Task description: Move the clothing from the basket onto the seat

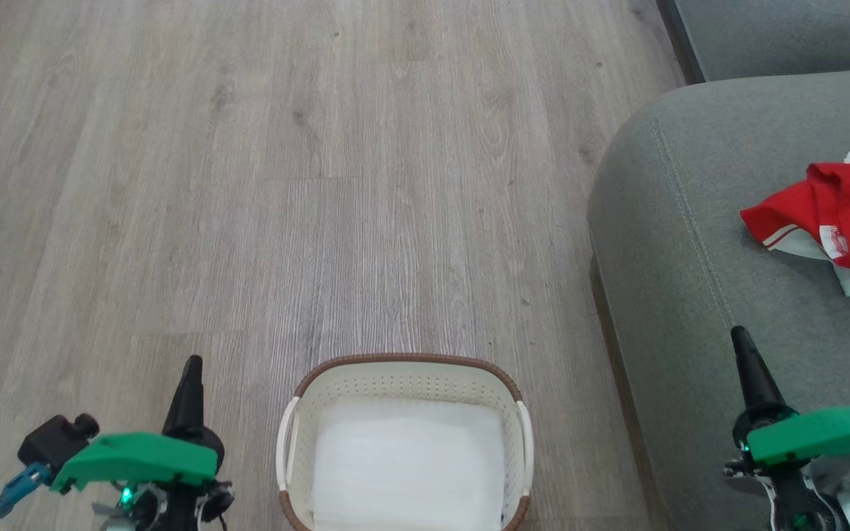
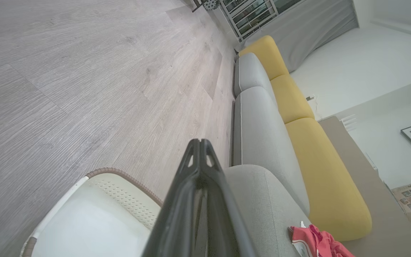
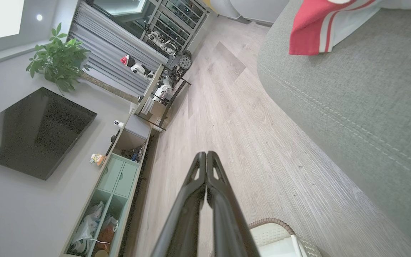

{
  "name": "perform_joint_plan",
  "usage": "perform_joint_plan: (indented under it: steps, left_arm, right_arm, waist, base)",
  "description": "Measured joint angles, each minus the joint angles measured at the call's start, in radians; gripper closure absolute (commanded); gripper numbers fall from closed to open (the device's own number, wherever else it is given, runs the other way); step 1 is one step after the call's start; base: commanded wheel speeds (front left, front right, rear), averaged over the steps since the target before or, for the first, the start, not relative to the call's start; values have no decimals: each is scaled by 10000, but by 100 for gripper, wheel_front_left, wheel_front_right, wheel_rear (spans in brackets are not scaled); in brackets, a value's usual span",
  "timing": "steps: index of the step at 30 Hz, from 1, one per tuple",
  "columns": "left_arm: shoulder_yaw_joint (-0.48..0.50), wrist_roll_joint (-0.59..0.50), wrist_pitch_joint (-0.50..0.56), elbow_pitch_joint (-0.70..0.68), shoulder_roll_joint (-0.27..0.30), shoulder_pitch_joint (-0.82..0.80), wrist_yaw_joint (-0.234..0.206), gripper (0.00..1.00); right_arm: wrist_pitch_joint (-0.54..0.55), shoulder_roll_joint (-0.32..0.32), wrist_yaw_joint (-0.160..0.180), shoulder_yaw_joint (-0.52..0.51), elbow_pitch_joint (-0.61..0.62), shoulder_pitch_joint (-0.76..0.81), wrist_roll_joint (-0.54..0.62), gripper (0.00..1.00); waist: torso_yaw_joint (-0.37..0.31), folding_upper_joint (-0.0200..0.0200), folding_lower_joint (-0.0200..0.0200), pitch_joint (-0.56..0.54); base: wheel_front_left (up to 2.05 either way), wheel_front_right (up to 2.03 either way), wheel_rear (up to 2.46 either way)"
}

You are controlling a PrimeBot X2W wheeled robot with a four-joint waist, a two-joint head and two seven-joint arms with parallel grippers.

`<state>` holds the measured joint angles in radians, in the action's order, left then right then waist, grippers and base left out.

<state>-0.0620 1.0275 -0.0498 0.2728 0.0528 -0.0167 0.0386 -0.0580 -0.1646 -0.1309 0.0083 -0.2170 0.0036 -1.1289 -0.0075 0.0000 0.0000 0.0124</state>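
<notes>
Closed end effectors (image 1: 191, 366) (image 1: 740, 338) nearly level, basket (image 1: 403, 383) between

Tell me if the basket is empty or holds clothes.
Empty: the basket has a bare white bottom; red clothing lies on the seat.

clothing (image 1: 834, 210): ahead of the right gripper (image 1: 739, 335), cut by the head view's right edge; its print too small to read
basket (image 1: 404, 372): between the left gripper (image 1: 193, 363) and the right gripper, near end cut by the bottom edge; inside washed out white
seat (image 1: 679, 243): beside the right gripper, runs off the right and bottom edges
</notes>
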Motion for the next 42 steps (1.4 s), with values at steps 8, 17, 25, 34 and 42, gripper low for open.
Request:
perform_joint_plan:
  steps: [8,17,25,34,42]
  left_arm:
    - [153,888,240,2,0,-36,151,100]
    - [410,1747,447,2,0,-77,244,100]
    - [520,2631,673,2,-2,-153,412,100]
    - [771,3603,934,2,-2,-222,525,100]
    - [1032,4481,1185,4,-6,-232,660,100]
  right_arm:
    - [215,111,0,-163,-102,-164,-727,100]
    - [472,320,0,-357,-174,-182,-1450,100]
    - [679,430,0,-539,-263,-252,-2178,100]
    - [949,652,0,-732,-362,-362,-3007,100]
    - [1172,761,0,-959,-460,-377,-3743,100]
  waist:
    - [12,0,0,-14]
    - [23,0,0,-28]
    - [34,0,0,-42]
    - [47,0,0,-58]
    - [58,0,0,-73]
  base:
    - [0,0,0]
    - [0,0,0]
    - [0,0,0]
    - [0,0,0]
    - [0,0,0]
